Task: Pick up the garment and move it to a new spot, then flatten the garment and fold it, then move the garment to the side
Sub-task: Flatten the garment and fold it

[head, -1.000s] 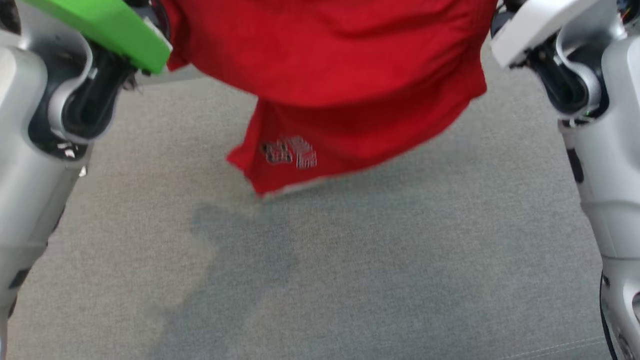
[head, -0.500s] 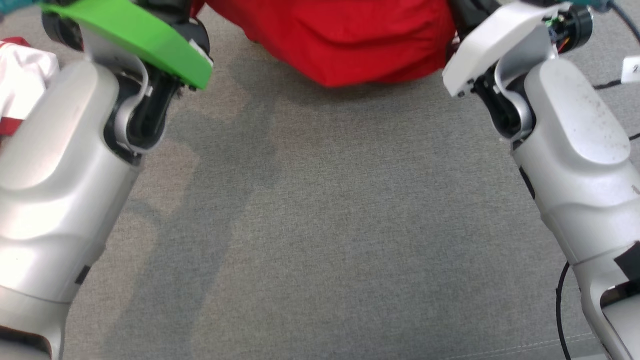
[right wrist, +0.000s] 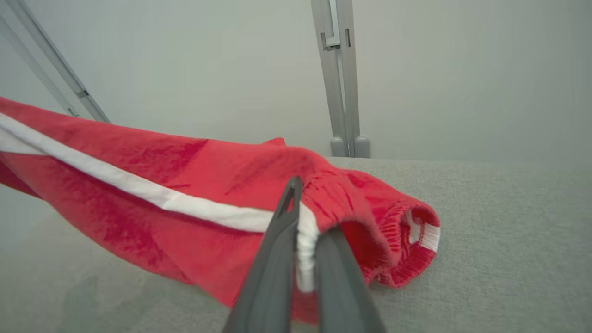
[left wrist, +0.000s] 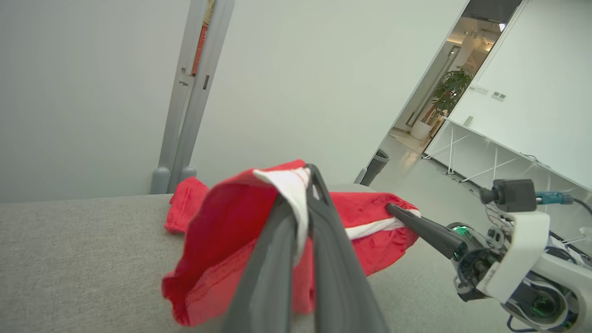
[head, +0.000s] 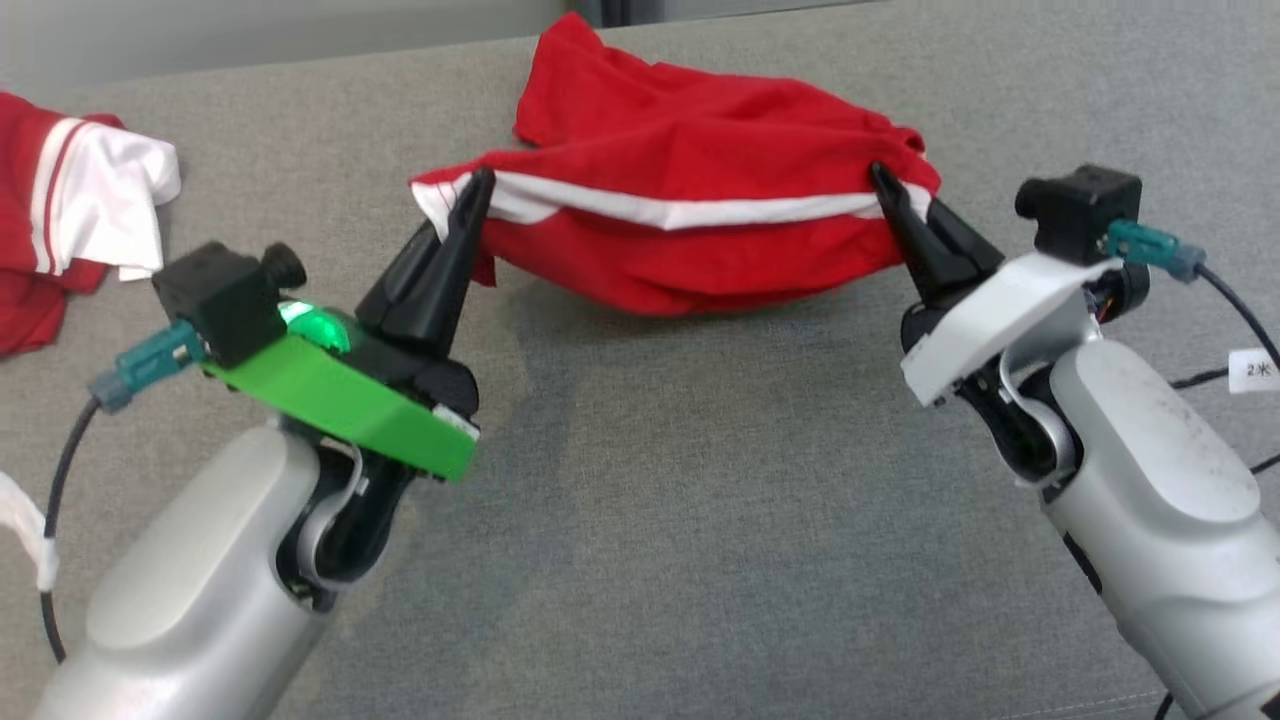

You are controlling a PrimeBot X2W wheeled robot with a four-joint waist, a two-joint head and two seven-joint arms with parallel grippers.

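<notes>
The garment (head: pixel 680 190) is red cloth with a white stripe, stretched between my two grippers over the grey fabric surface (head: pixel 700 520); its far part rests on the surface. My left gripper (head: pixel 478 190) is shut on the garment's left end, pinching the white-striped edge (left wrist: pixel 296 194). My right gripper (head: pixel 883 185) is shut on the right end at the gathered red hem (right wrist: pixel 305 226). In the left wrist view the right gripper (left wrist: pixel 393 210) reaches into the cloth from the right. The middle of the garment sags toward the surface.
Another red and white garment (head: pixel 70 210) lies bunched at the far left of the surface. Grey upright posts (right wrist: pixel 340 78) and a pale wall stand behind the far edge. A black cable (head: pixel 1235 310) trails at the right.
The head view has tilted up, so both grippers and the whole garment show. The garment, earlier hanging high near the camera, now lies lower with its far part on the surface.
</notes>
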